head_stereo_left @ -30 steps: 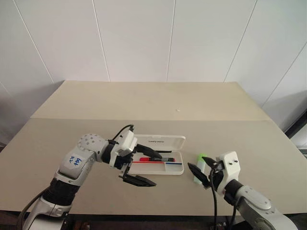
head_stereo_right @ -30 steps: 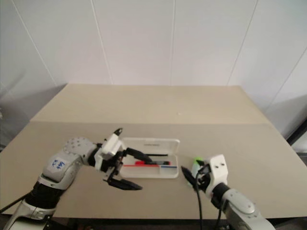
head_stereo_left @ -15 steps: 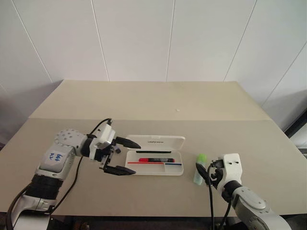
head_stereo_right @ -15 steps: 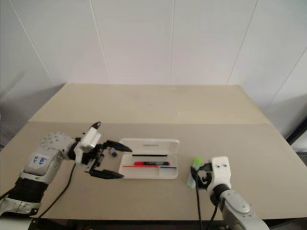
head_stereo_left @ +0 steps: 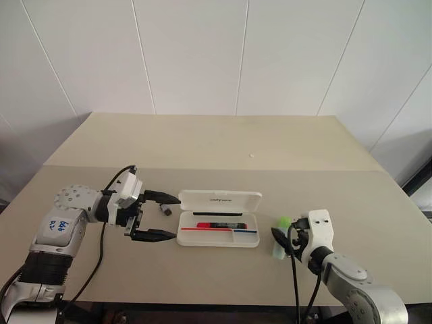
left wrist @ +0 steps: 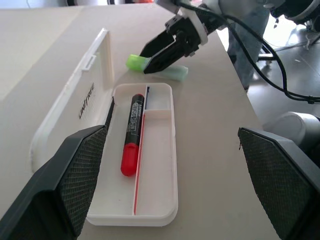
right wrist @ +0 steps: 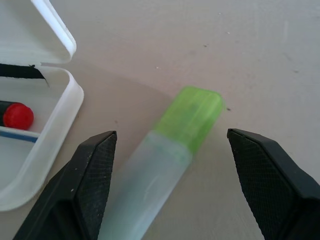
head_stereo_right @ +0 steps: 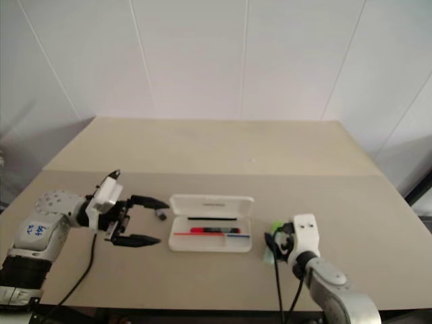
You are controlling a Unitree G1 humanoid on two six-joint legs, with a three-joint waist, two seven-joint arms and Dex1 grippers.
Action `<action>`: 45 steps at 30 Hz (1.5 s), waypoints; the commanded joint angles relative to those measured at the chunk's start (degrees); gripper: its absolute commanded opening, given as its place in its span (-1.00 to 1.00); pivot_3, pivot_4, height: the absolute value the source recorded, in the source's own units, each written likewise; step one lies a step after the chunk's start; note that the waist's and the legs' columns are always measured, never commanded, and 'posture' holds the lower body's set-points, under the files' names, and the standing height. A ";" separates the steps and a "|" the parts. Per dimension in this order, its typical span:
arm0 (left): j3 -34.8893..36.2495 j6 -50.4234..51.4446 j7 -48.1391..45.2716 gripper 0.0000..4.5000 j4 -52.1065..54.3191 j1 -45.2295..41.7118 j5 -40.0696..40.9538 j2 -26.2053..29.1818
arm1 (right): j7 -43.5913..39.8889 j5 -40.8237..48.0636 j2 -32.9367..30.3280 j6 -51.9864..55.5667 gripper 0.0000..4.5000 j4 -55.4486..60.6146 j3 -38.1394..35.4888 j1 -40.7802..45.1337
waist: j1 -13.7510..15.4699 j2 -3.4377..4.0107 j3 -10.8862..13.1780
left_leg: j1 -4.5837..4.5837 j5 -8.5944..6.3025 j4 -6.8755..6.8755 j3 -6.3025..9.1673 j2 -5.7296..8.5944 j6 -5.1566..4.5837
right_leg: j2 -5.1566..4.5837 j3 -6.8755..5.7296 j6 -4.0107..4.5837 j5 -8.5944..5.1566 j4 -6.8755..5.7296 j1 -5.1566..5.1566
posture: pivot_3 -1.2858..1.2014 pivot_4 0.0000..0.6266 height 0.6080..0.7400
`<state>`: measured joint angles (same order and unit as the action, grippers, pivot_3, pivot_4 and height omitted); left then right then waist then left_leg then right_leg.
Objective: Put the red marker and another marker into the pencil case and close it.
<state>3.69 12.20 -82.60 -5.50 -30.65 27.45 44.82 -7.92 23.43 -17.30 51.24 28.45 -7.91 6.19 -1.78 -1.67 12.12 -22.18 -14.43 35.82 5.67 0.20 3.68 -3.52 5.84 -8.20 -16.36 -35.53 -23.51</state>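
- The left gripper [head_stereo_left: 154, 216] sits at the lower left of the head view, fingers spread wide and empty, pointing toward the case.
- A tiny dark block [head_stereo_left: 165, 211] lies on the table [head_stereo_left: 202, 145] between that gripper's fingertips and the case's left end.
- The pencil case [head_stereo_left: 186, 239] lies open at lower centre, its lid [head_stereo_left: 219, 200] folded back flat on the far side, logo text showing.
- The red marker [head_stereo_left: 220, 225] rests lengthwise inside the tray, above a thin red and blue stripe.
- The green-capped marker [head_stereo_left: 279, 237] lies on the table just right of the case, cap toward the far side.
- The right gripper [head_stereo_left: 282, 243] at lower right is open with 1 finger on either side of that marker; the wrist view shows both fingers clear of it.
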 commanded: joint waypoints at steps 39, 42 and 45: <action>7.05 2.03 1.95 1.00 7.25 9.04 5.54 3.00 | 6.90 -6.55 1.00 12.42 -0.17 1.17 -0.29 -2.99 | 1.66 -0.74 -0.70 | 0.04 0.01 -0.52 0.13 0.01 0.00 | -0.12 -0.20 0.93 -0.46 0.63 0.16 | 0.03 -0.52 1.00; 6.78 1.98 1.95 1.00 6.87 8.50 5.50 2.82 | 6.38 -6.80 0.17 11.85 -0.17 1.02 -0.34 -2.38 | 1.62 -0.75 -0.71 | 0.06 0.02 -0.52 0.13 0.00 -0.01 | -0.12 -0.20 0.92 -0.45 0.60 0.17 | 0.03 -0.52 1.00; 6.42 1.83 1.89 1.00 6.27 7.95 5.48 2.34 | 3.09 -6.09 -3.06 10.23 -0.17 1.33 -0.19 -1.16 | 1.63 -0.74 -0.71 | 0.06 0.03 -0.51 0.13 0.01 -0.02 | -0.12 -0.20 0.93 -0.44 0.59 0.17 | 0.03 -0.52 1.00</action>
<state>9.11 14.29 -80.82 -0.14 -21.92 31.68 47.09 -4.08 19.13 -17.79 61.01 32.52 -6.41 6.02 -0.16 -2.41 11.42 -22.12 -14.39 35.32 5.79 0.22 3.65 -3.65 5.65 -7.28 -16.80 -34.93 -23.34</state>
